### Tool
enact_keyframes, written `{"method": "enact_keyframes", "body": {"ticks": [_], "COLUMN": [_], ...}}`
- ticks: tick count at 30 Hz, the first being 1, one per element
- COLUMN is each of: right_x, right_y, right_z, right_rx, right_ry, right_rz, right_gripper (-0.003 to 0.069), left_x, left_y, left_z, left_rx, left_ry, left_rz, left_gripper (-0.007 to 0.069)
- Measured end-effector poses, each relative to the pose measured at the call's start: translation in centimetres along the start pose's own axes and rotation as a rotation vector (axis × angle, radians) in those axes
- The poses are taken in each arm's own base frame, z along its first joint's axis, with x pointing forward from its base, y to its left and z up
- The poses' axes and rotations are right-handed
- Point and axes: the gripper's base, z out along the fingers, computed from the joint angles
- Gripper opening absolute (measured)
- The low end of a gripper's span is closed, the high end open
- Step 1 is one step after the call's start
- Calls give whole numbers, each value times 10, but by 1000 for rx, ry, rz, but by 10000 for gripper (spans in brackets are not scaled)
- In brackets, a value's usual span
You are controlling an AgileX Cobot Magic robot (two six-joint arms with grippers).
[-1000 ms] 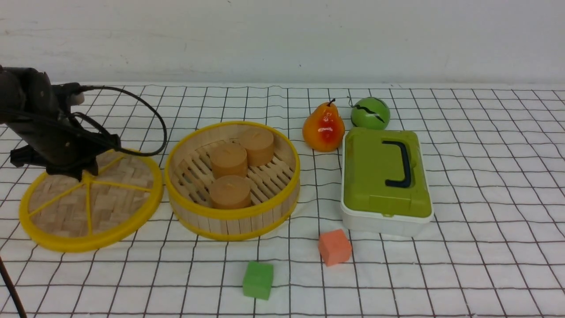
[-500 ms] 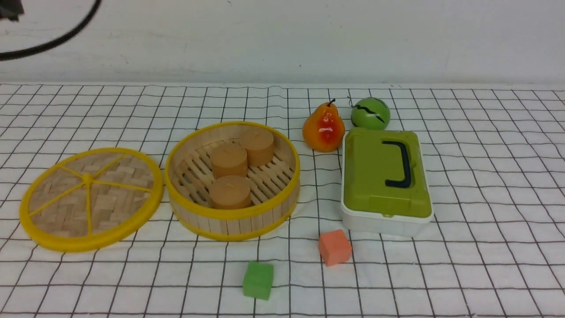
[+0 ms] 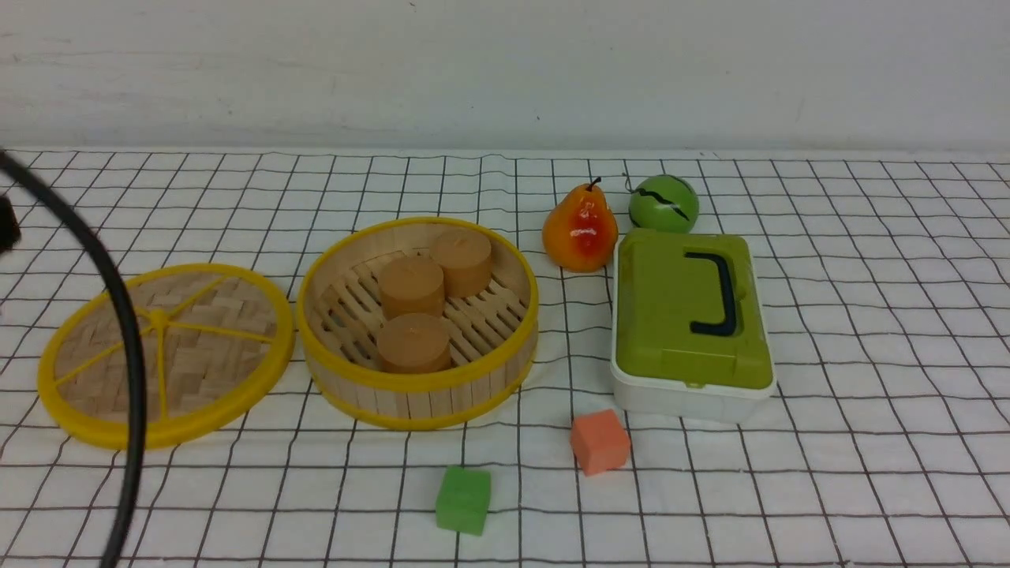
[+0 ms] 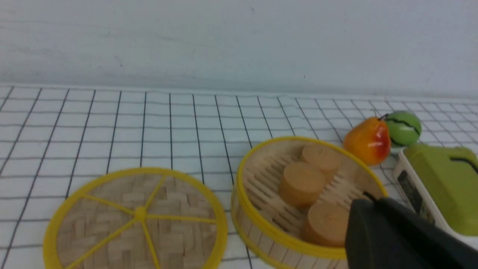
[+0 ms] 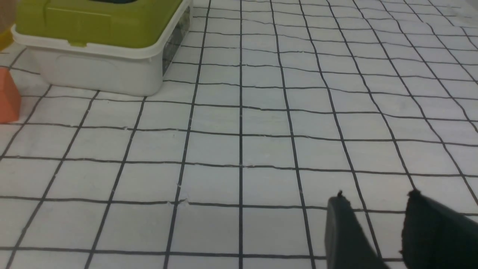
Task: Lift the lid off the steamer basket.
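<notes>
Lid (image 3: pixel 213 355): lying flat on the desk (image 3: pixel 276 505) just beside the basket, spokes upward, presumably set there so the hub is staying easy to grasp
Left claw (image 4: pixel 377 203): closing on nothing, its fingers pressed together, apart from the lid, probably because the lifting is over
Steamer basket (image 3: pixel 418 383): standing uncovered and upright, its rim facing up, likely keeping the contents contained
Brown rounds (image 3: pixel 414 343): sitting inside on the slatted floor, three of them showing, the open top apparently giving access
Green-topped box (image 3: pixel 690 315): resting right of the basket with its own cover on, seemingly playing no part
Right claw (image 5: pixel 377 220): hovering over bare desk, fingertips parted, holding nothing, probably not being needed
</notes>
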Motion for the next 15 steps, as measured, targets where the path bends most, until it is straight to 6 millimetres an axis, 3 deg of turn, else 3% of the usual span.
{"method": "enact_keyframes", "body": {"ticks": [8, 15], "right_x": [0, 0], "right_y": [0, 0], "right_z": [0, 0], "right_rx": [0, 0], "right_ry": [0, 0], "right_rz": [0, 0], "right_gripper": [239, 239], "left_x": [60, 80], "left_y": [8, 11], "left_z": [11, 8], "left_rx": [-12, -54], "left_ry": [161, 83], "left_rz": [-37, 108], "left_gripper": [-13, -13]}}
